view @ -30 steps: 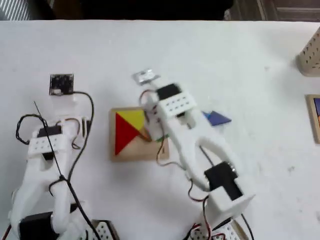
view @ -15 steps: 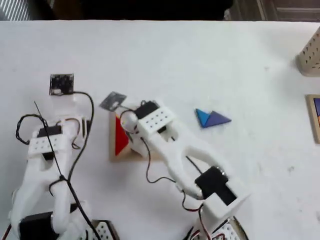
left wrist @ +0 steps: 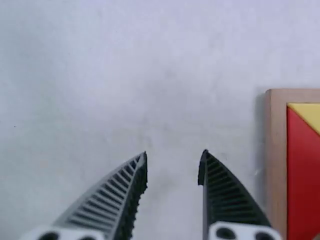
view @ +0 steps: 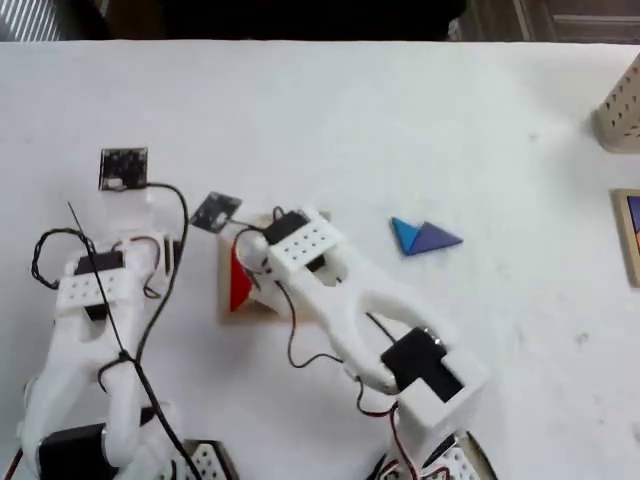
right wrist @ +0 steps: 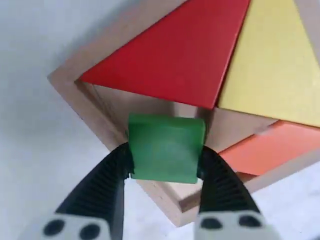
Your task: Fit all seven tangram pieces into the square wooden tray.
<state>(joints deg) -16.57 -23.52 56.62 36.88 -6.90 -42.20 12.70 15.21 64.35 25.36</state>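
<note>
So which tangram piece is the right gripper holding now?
The green square, clamped in the right gripper over the tray; the red, yellow and orange pieces lie inside it.

White table (view: 300,100), matte, a few faint specks toward its right side. At the right edge stands a pale wooden block (view: 622,112) drilled with rows of holes; nearer along that same edge lies a wood-framed board (view: 620,240), blue and orange showing inside, partly out of view. Beyond the far edge the background is dark, with a slatted grey panel (view: 25,18) at the far left corner.
</note>
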